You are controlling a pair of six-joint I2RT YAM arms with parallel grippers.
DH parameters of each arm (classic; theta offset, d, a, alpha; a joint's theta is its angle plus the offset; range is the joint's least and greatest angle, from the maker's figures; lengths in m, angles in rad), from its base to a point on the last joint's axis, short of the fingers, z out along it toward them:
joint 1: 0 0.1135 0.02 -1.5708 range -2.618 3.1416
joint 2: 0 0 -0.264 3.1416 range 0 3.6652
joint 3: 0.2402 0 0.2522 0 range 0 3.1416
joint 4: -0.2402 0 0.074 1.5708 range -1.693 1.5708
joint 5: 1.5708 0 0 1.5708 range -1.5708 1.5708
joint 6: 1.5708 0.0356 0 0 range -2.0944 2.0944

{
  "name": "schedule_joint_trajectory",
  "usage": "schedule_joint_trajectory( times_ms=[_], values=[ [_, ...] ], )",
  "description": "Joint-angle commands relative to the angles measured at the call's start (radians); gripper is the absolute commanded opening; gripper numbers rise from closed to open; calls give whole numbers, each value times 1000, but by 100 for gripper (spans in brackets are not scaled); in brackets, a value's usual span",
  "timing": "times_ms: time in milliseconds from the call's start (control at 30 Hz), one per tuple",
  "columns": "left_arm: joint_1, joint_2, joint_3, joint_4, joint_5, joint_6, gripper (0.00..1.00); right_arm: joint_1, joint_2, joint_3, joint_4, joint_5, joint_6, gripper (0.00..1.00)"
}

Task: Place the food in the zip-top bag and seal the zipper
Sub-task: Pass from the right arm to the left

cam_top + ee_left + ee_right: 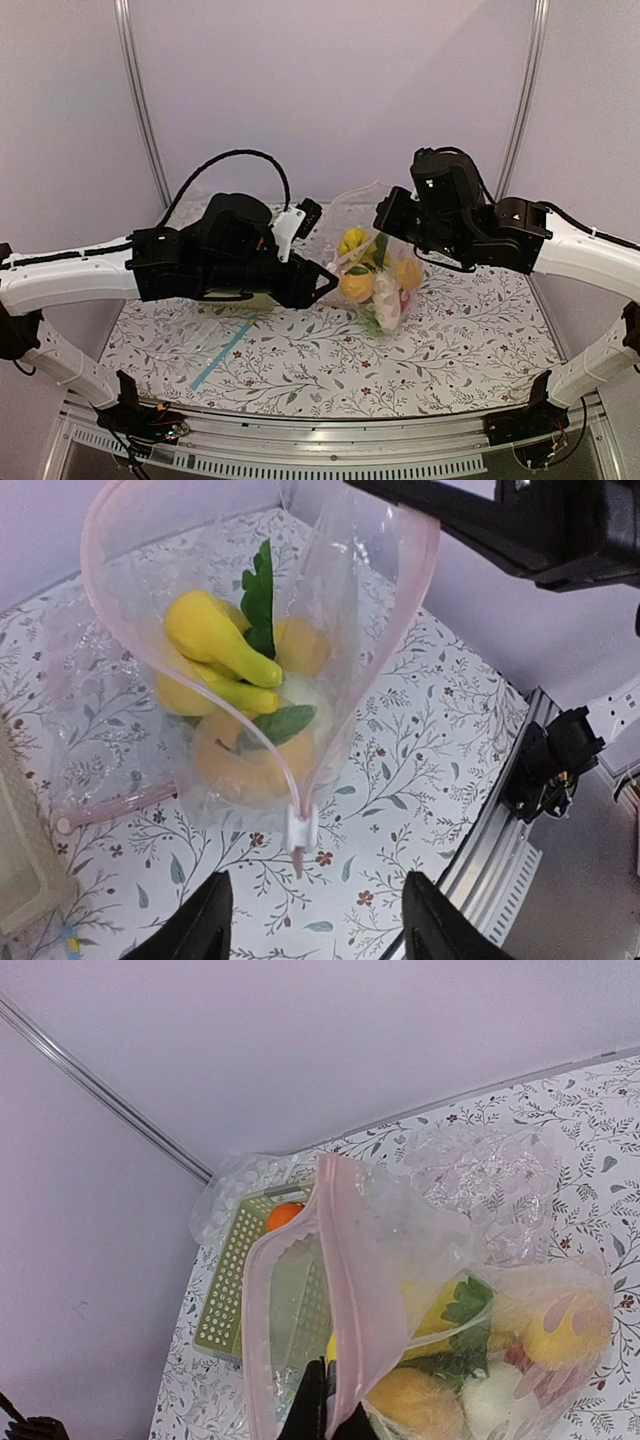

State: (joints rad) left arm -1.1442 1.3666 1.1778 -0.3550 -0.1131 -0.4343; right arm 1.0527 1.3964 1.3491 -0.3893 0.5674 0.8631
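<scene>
The zip-top bag (pixel 378 262) hangs over the middle of the table, its mouth gaping. Inside it lie food pieces: a yellow banana (pixel 215 640), green leaves (pixel 260 595), a peach-coloured fruit (pixel 250 768) and a white radish (pixel 490 1400). The pink zipper (pixel 97 610) loops round the mouth down to a white slider (pixel 300 827). My right gripper (pixel 330 1420) is shut on the strip at the bag's upper end (pixel 385 222). My left gripper (pixel 315 925) stands open just short of the slider, nothing between its fingers. One orange (pixel 283 1216) sits in the basket.
The pale green lattice basket (pixel 225 1295) stands behind the bag, toward the left. A flat clear bag with a blue strip (pixel 222 355) lies at the front left. The table's metal front rail (pixel 520 850) runs well in front of the left gripper.
</scene>
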Motion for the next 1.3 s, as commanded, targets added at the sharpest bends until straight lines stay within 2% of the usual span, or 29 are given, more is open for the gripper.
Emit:
schedule_joint_trajectory(
  times_ms=[0, 367, 467, 600, 700, 833, 933, 1100, 1267],
  values=[
    [-6, 35, 29, 2, -78, 0, 53, -4, -42, 18, 22, 31, 13, 0],
    [-5, 78, 43, 82, -59, -14, 39, -3, -52, 2, 36, 34, 11, 0],
    [-5, 97, 58, 79, -56, -12, 30, -4, -59, -6, 37, 41, 8, 0],
    [-5, 120, 79, 71, -49, -12, 12, -4, -75, -24, 37, 61, 7, 0],
    [-5, 124, 94, 59, -61, -10, 2, -5, -86, -39, 37, 71, 7, 0],
    [-3, 119, 127, 36, -59, 27, 0, -5, -102, -60, 33, 79, -14, 0],
    [1, 132, 207, -29, -6, 86, 0, -5, -118, -87, 33, 91, -26, 15],
    [10, 171, 344, -136, 170, 221, 0, -6, -157, -105, 2, 98, -129, 41],
    [19, 188, 386, -174, 267, 268, 0, -7, -228, -167, -49, 93, -243, 64]
  ],
)
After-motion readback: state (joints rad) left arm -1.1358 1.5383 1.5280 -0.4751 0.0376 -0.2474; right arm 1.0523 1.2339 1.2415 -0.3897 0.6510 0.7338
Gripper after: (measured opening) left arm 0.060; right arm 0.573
